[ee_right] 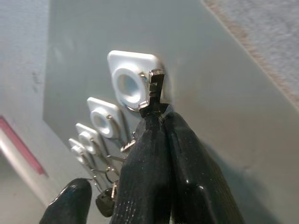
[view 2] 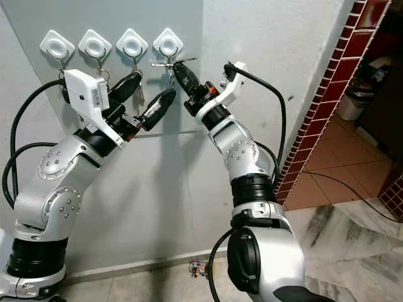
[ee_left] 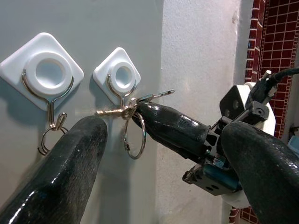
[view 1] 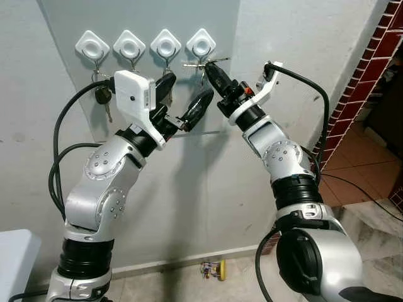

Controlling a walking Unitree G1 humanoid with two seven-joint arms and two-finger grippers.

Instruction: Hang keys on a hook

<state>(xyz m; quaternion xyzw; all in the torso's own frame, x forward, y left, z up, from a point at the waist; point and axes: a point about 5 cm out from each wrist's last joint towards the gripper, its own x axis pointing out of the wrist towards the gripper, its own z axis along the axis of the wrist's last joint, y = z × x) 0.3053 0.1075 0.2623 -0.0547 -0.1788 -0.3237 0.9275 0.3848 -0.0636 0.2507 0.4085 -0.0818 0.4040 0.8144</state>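
Four white diamond-shaped plastic wall hooks with bent wire hangers are sitting in a row on a pale grey panel (view 1: 75, 107) fixed to the wall. The right gripper (view 1: 211, 68) is reaching up to the rightmost white hook (view 1: 201, 43), its jaws pressed together and pinching a small bunch of silver keys on a thin wire ring (ee_left: 134, 135). In the left wrist view the keys are sticking out sideways just below that hook's wire, and the ring is dangling beneath them, close against the wire or perhaps already looped over it.

The left gripper (view 1: 182, 100) is hovering just beside and below, its jaws spread and holding nothing. A dark-headed key (view 1: 102, 95) is already hanging from the leftmost hook (view 1: 92, 45), and a ring (ee_left: 49, 140) with a key on it is hanging from another hook.

The step in hand looks like the hanging itself: the ring is being brought onto the hook wire. The next move probably calls for a small lift and lowering so the ring settles into the upturned bend, then a gentle parting of the jaws while the keys are watched for slipping.

Whether the ring is truly seated on the wire is hard to make out, because the black fingers (ee_right: 159, 158) are covering the contact point. The number of keys is unclear. A small yellow object (view 1: 214, 269) is lying on the floor below, too small to identify.
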